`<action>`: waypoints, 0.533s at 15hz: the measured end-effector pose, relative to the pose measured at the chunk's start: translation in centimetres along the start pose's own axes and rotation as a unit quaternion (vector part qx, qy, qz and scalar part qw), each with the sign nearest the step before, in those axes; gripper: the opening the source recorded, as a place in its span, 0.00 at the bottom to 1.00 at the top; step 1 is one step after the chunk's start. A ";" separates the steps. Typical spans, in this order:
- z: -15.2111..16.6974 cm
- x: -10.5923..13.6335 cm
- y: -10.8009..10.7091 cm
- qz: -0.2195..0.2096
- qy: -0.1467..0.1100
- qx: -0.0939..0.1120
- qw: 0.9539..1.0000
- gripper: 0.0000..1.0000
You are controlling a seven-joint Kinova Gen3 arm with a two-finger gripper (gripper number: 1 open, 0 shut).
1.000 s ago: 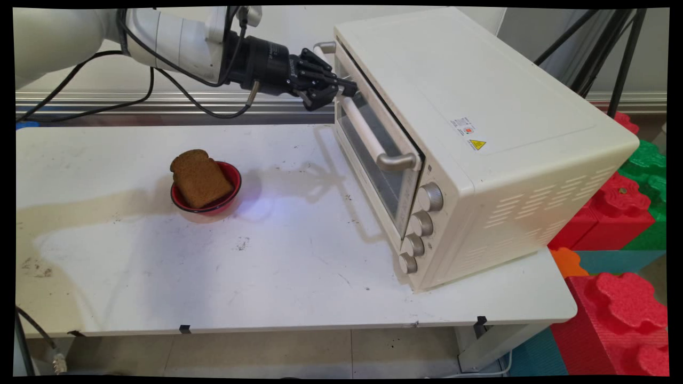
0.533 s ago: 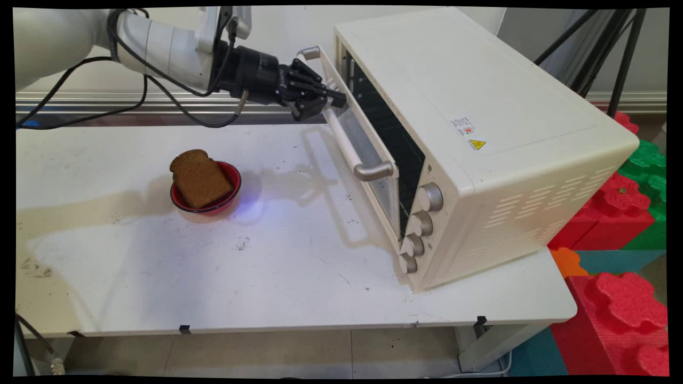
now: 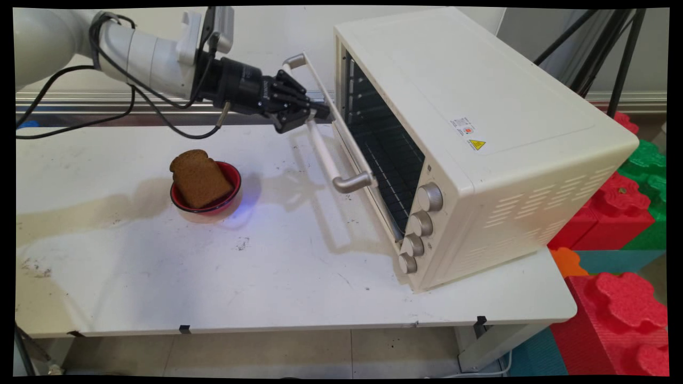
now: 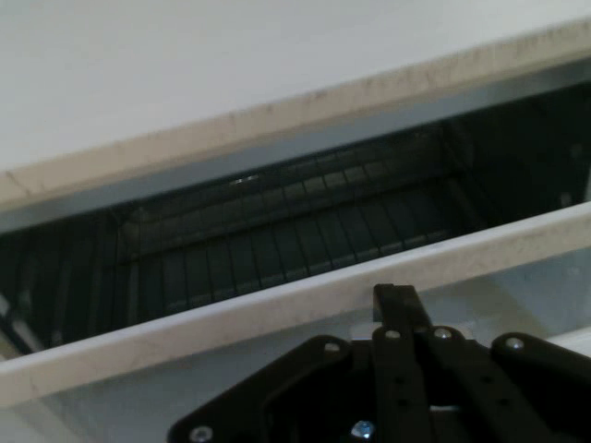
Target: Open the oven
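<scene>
Gripper (image 3: 316,113) with jaws pinched narrow on the handle (image 3: 325,152) of the oven (image 3: 480,106) door (image 4: 231,323) — partly open, tipped toward 9 o'clock, at the table's (image 3: 267,266) 2 o'clock. Probably stiff, hinged low, with a smooth rigid bar: best taken squarely across. Scuffed white top; bread (image 3: 200,178) in red bowl (image 3: 232,186) at 10 o'clock — well apart.

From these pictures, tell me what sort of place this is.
Probably a robot lab's mock kitchen: a toaster oven and a slice of bread on a scuffed white table, foam blocks beside it.
</scene>
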 end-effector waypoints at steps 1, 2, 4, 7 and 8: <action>-0.2 -0.3 0.1 0.001 -0.003 -0.001 1.000 0.00; -0.4 -0.6 0.1 0.001 -0.005 -0.001 1.000 0.00; -0.8 -1.4 0.4 0.000 -0.012 -0.003 1.000 0.00; -1.3 -2.7 0.8 -0.004 -0.022 -0.006 1.000 0.00; -1.5 -3.1 0.9 -0.005 -0.026 -0.008 1.000 0.00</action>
